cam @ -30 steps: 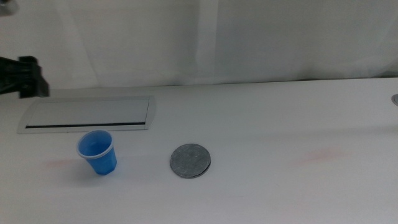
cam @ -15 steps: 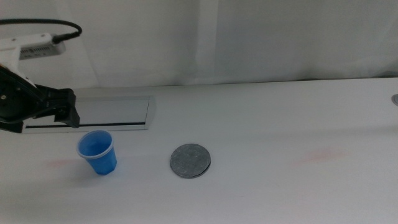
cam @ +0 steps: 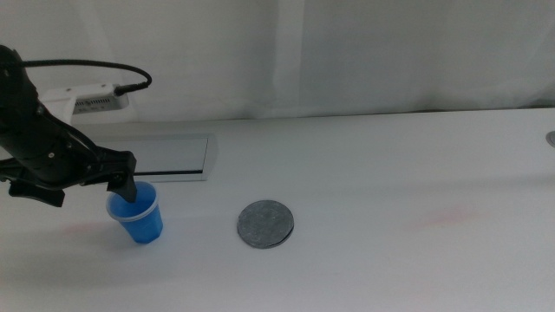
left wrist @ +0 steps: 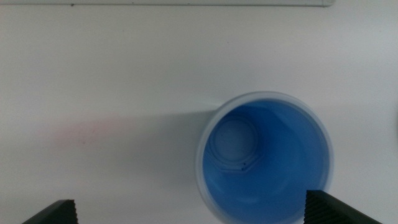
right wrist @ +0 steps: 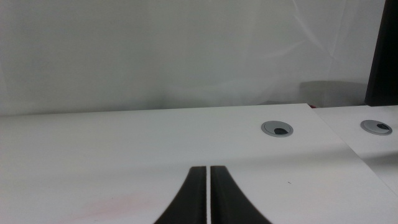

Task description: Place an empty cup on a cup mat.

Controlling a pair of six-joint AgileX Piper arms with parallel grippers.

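The left arm (cam: 39,147) is black and chunky, with rounded parts. A white box (cam: 91,100) sits on top of it, and a thin black cable (cam: 87,62) bends out of the box. The left gripper (left wrist: 193,214) has two dark fingers (left wrist: 53,213) with bumpy, ridged edges. The right gripper (right wrist: 208,199) has two smooth black fingers (right wrist: 186,199) that curve outward low down.

My left gripper (cam: 87,184) at frame's left, pointing down, jaws spread wide. My right gripper (right wrist: 208,202) jaws pressed together.
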